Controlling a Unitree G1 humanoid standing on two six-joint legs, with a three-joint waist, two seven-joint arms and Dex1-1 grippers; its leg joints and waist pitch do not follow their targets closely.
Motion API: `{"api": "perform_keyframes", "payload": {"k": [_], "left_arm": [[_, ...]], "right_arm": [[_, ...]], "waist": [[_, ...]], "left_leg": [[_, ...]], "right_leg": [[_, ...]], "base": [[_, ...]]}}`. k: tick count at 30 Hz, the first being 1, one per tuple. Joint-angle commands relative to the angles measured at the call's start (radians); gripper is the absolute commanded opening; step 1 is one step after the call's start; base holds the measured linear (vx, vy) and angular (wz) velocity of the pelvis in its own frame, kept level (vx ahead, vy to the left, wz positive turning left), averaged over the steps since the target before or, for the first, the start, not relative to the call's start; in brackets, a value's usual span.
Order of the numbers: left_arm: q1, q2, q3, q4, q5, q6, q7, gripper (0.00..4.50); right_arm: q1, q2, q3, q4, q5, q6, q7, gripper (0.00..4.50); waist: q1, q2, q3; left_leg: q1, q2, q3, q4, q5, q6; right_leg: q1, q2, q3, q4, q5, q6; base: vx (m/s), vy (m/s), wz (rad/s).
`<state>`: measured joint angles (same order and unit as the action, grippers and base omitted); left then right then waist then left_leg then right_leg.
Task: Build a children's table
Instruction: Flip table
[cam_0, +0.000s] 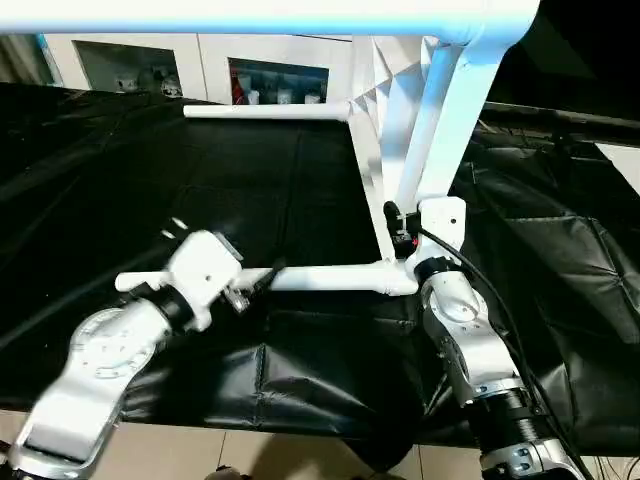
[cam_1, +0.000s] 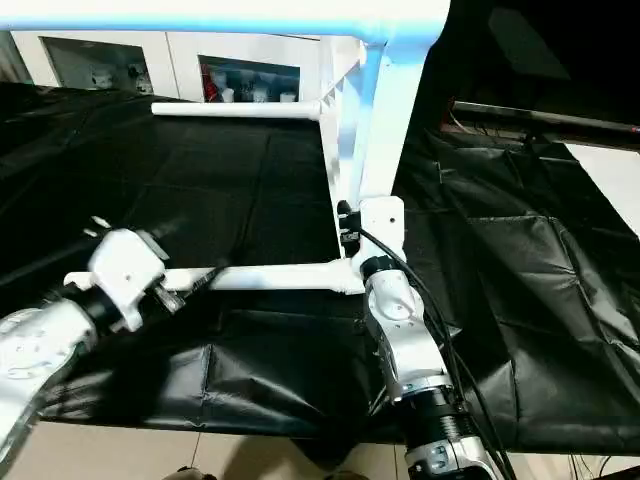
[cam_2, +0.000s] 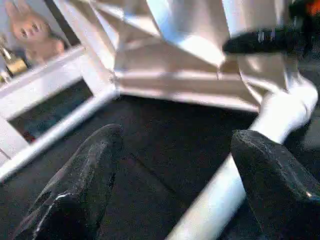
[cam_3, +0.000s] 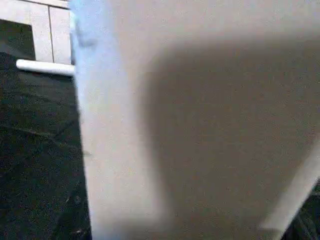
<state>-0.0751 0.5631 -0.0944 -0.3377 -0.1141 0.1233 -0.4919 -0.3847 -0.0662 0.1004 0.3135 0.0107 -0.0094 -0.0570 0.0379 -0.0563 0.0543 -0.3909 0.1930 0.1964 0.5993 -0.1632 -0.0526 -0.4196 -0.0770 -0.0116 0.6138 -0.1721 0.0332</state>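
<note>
The children's table lies on its side on the black cloth, its tabletop (cam_0: 395, 130) standing on edge with the ribbed underside facing left. Three legs sit in its corner sockets and point left: a top leg (cam_0: 250, 15), a far leg (cam_0: 265, 111) and a near leg (cam_0: 330, 278) low over the cloth. My left gripper (cam_0: 262, 280) is open over the middle of the near leg. In the left wrist view that leg (cam_2: 210, 210) runs between the fingers (cam_2: 90, 170), close to one of them. My right gripper (cam_0: 398, 225) is against the tabletop's lower edge by the near corner socket.
Black cloth (cam_0: 150, 180) covers the work surface and hangs over its front edge above a light floor (cam_0: 300, 455). White cabinets with glass doors (cam_0: 280, 80) stand behind. A cable (cam_0: 500, 300) runs along my right forearm. A toy rabbit (cam_2: 30, 30) sits in the background.
</note>
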Motion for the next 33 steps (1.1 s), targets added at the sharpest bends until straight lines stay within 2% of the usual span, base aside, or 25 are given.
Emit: {"api": "perform_keyframes", "payload": {"k": [1, 2, 3, 5, 7, 9, 11, 14, 16, 17, 18, 19, 20, 23, 26, 29, 33], "left_arm": [[-0.008, 0.030, 0.012, -0.037, 0.002, -0.074, -0.043, 4.22], [-0.008, 0.040, 0.012, -0.039, 0.012, -0.091, -0.049, 4.25], [-0.009, 0.061, 0.017, -0.041, 0.049, -0.143, -0.043, 4.43], [-0.018, 0.083, 0.023, -0.042, 0.093, -0.206, -0.029, 4.48], [-0.023, 0.093, 0.025, -0.043, 0.111, -0.232, -0.026, 4.50], [-0.065, 0.101, 0.057, -0.056, 0.175, -0.324, 0.016, 4.50], [-0.105, 0.098, 0.079, -0.071, 0.196, -0.368, 0.036, 4.50], [-0.153, 0.094, 0.094, -0.082, 0.194, -0.398, 0.031, 4.50], [-0.195, 0.101, 0.113, -0.080, 0.241, -0.417, 0.075, 4.50], [-0.218, 0.109, 0.128, -0.078, 0.284, -0.411, 0.111, 4.50], [-0.218, 0.109, 0.128, -0.078, 0.284, -0.411, 0.111, 4.50], [-0.240, 0.116, 0.143, -0.073, 0.320, -0.416, 0.144, 4.50], [-0.268, 0.132, 0.164, -0.065, 0.371, -0.383, 0.185, 4.50], [-0.303, 0.143, 0.203, -0.047, 0.449, -0.363, 0.252, 4.50], [-0.322, 0.128, 0.237, -0.036, 0.481, -0.381, 0.277, 4.50], [-0.333, 0.128, 0.266, -0.016, 0.510, -0.346, 0.289, 4.50], [-0.339, 0.140, 0.262, 0.016, 0.523, -0.279, 0.292, 4.50]], "right_arm": [[-0.011, -0.045, 0.001, -0.050, -0.066, -0.061, 0.000, 1.92], [-0.010, -0.055, 0.003, -0.054, -0.076, -0.067, 0.002, 1.92], [-0.009, -0.087, 0.007, -0.073, -0.103, -0.084, 0.011, 1.92], [-0.011, -0.122, 0.009, -0.090, -0.130, -0.099, 0.019, 1.92], [-0.013, -0.137, 0.008, -0.096, -0.140, -0.105, 0.021, 1.92], [-0.028, -0.184, -0.002, -0.111, -0.166, -0.114, 0.035, 1.92], [-0.042, -0.210, -0.007, -0.119, -0.180, -0.117, 0.042, 1.92], [-0.062, -0.240, -0.002, -0.128, -0.192, -0.123, 0.053, 1.93], [-0.075, -0.259, 0.003, -0.136, -0.202, -0.127, 0.061, 1.93], [-0.082, -0.269, 0.007, -0.142, -0.211, -0.127, 0.066, 1.93], [-0.082, -0.269, 0.007, -0.142, -0.211, -0.127, 0.066, 1.93], [-0.088, -0.280, 0.010, -0.150, -0.217, -0.126, 0.070, 1.93], [-0.100, -0.293, 0.010, -0.166, -0.217, -0.116, 0.083, 1.93], [-0.118, -0.318, 0.017, -0.190, -0.224, -0.103, 0.102, 1.94], [-0.128, -0.333, 0.022, -0.196, -0.228, -0.097, 0.110, 1.94], [-0.139, -0.350, 0.023, -0.204, -0.236, -0.095, 0.118, 1.94], [-0.151, -0.367, 0.024, -0.213, -0.239, -0.091, 0.132, 1.94]], "waist": [[0.006, 0.004, -0.064], [0.005, 0.005, -0.065], [0.005, 0.002, -0.064], [0.009, 0.001, -0.065], [0.013, 0.000, -0.068], [0.017, -0.001, -0.067], [0.019, -0.002, -0.067], [0.023, -0.003, -0.067], [0.024, 0.000, -0.068], [0.022, -0.001, -0.069], [0.023, -0.001, -0.069], [0.022, -0.001, -0.069], [0.024, 0.000, -0.073], [0.024, 0.000, -0.073], [0.025, -0.001, -0.073], [0.026, -0.002, -0.072], [0.027, -0.001, -0.071]], "left_leg": [[0.024, 0.020, -0.015, -0.076, -0.324, -0.052], [0.025, 0.021, -0.012, -0.074, -0.306, -0.047], [0.024, 0.021, -0.012, -0.073, -0.305, -0.044], [0.024, 0.021, -0.009, -0.070, -0.285, -0.038], [0.021, 0.021, -0.009, -0.068, -0.263, -0.032], [0.022, 0.021, -0.008, -0.066, -0.248, -0.029], [0.021, 0.021, -0.008, -0.066, -0.242, -0.029], [0.021, 0.021, -0.007, -0.063, -0.232, -0.032], [0.020, 0.020, -0.006, -0.061, -0.231, -0.032], [0.020, 0.020, -0.007, -0.060, -0.232, -0.034], [0.020, 0.020, -0.007, -0.060, -0.232, -0.034], [0.017, 0.019, -0.008, -0.059, -0.226, -0.034], [0.020, 0.019, -0.007, -0.055, -0.214, -0.034], [0.013, 0.016, -0.007, -0.050, -0.176, -0.025], [0.013, 0.016, -0.007, -0.050, -0.182, -0.023], [0.012, 0.016, -0.007, -0.050, -0.196, -0.022], [0.014, 0.016, -0.008, -0.050, -0.227, -0.027]], "right_leg": [[0.028, -0.026, 0.019, -0.067, -0.256, -0.109], [0.028, -0.025, 0.020, -0.062, -0.225, -0.110], [0.027, -0.024, 0.020, -0.062, -0.223, -0.109], [0.030, -0.027, 0.022, -0.060, -0.208, -0.105], [0.033, -0.027, 0.021, -0.057, -0.191, -0.101], [0.034, -0.027, 0.021, -0.057, -0.180, -0.100], [0.034, -0.026, 0.021, -0.055, -0.173, -0.102], [0.033, -0.028, 0.020, -0.051, -0.174, -0.110], [0.032, -0.027, 0.020, -0.052, -0.173, -0.109], [0.034, -0.027, 0.020, -0.050, -0.172, -0.107], [0.032, -0.026, 0.020, -0.051, -0.174, -0.105], [0.035, -0.027, 0.020, -0.049, -0.170, -0.105], [0.034, -0.025, 0.020, -0.047, -0.153, -0.103], [0.035, -0.024, 0.019, -0.040, -0.112, -0.105], [0.033, -0.024, 0.018, -0.042, -0.123, -0.116], [0.032, -0.025, 0.018, -0.043, -0.139, -0.119], [0.027, -0.025, 0.018, -0.046, -0.185, -0.119]], "base": [[0.000, 0.000, 0.00], [0.000, 0.000, 0.00], [0.000, 0.000, 0.00], [0.000, 0.000, 0.00], [0.000, 0.000, 0.00], [0.000, 0.000, 0.00], [0.000, 0.000, 0.00], [0.000, 0.000, 0.00], [0.000, 0.000, 0.00], [0.000, 0.000, 0.00], [0.000, 0.000, 0.00], [0.000, 0.000, 0.00], [0.000, 0.000, 0.00], [0.000, 0.000, 0.00], [0.000, 0.000, 0.00], [0.000, 0.000, 0.00], [0.000, 0.000, 0.00]]}}
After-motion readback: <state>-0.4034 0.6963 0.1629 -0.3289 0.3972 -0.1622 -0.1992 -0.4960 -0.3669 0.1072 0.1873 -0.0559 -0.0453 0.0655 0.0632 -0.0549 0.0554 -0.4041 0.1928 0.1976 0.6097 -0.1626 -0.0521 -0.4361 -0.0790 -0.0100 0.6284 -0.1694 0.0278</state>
